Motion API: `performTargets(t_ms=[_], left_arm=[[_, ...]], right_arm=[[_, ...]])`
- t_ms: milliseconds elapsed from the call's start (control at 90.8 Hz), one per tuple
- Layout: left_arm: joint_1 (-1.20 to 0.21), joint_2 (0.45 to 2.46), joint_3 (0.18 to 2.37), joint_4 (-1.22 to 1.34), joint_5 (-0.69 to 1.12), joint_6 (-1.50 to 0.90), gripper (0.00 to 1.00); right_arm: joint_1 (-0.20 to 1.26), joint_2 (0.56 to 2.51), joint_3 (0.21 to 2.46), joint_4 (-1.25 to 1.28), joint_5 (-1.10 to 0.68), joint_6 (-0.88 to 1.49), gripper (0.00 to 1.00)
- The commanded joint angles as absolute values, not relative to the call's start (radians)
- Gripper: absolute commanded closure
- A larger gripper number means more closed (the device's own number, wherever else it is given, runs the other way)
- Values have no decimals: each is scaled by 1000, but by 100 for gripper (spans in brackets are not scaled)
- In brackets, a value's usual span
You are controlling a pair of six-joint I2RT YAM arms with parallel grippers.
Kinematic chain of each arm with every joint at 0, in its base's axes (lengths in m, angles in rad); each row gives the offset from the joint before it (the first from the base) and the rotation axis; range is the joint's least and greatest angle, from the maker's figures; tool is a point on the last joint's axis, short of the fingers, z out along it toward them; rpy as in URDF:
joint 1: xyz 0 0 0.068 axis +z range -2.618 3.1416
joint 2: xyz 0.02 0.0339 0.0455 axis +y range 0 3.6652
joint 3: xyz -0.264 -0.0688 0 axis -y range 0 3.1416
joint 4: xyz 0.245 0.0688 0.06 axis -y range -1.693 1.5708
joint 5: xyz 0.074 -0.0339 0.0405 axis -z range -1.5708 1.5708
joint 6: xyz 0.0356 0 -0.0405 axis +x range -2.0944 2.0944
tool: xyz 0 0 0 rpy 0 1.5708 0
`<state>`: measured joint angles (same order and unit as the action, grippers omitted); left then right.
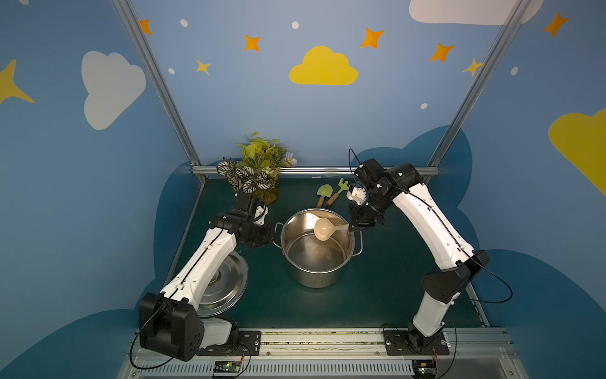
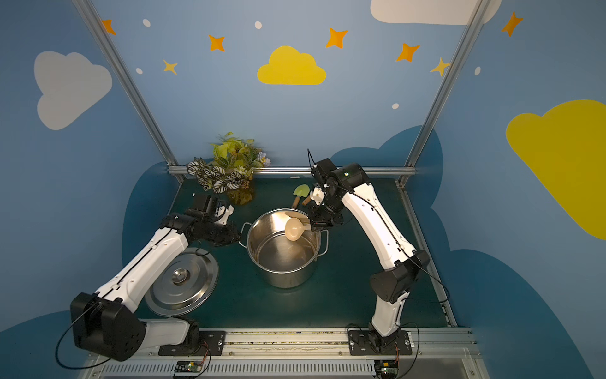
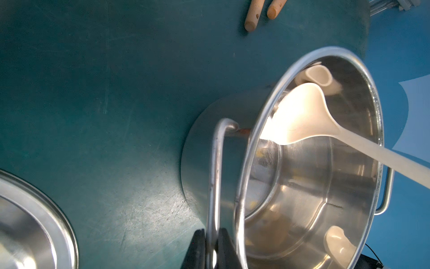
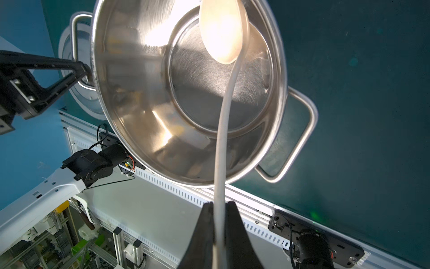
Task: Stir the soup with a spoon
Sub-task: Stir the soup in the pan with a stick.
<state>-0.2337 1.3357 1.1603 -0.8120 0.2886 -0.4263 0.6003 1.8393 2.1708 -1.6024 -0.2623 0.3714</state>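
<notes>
Two arms are reaching toward the shiny steel pot [image 1: 316, 277]: the left gripper [image 3: 213, 244] is clamping its looped wire handle [image 3: 215, 177], the forearm stretching low over the round lid [image 2: 193, 295] on the green desk [image 1: 377, 288]. The right gripper [image 4: 218, 223], wrist bent downward, is pinching the thin handle of the smooth cream spoon [image 1: 323, 228], its deep round bowl hanging over the pot's mouth.

The pot [image 1: 314, 279] is glossy bare steel, its floor finely scratched. The spoon [image 1: 323, 228] above it is smooth cream plastic. The mat [image 1: 377, 279] beneath it looks matt and scuffed.
</notes>
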Motion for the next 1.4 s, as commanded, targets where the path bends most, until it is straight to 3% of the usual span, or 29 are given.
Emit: performTargets(t_ms=[0, 319, 617, 1046, 1388], left_arm=[[-229, 1357, 1153, -816, 284, -423, 92], [-230, 1355, 1149, -809, 290, -438, 94], [-232, 1353, 1141, -801, 288, -444, 96], [-233, 1358, 1144, -799, 277, -435, 95], [-233, 1359, 1150, -801, 282, -429, 95]], right_arm=[[620, 1895, 2253, -1648, -245, 356, 100], [720, 2092, 2480, -1692, -272, 369, 100], [826, 2086, 2479, -1730, -275, 377, 100], [881, 1875, 2165, -1803, -177, 391, 100], [754, 1769, 2034, -1804, -92, 389, 100]])
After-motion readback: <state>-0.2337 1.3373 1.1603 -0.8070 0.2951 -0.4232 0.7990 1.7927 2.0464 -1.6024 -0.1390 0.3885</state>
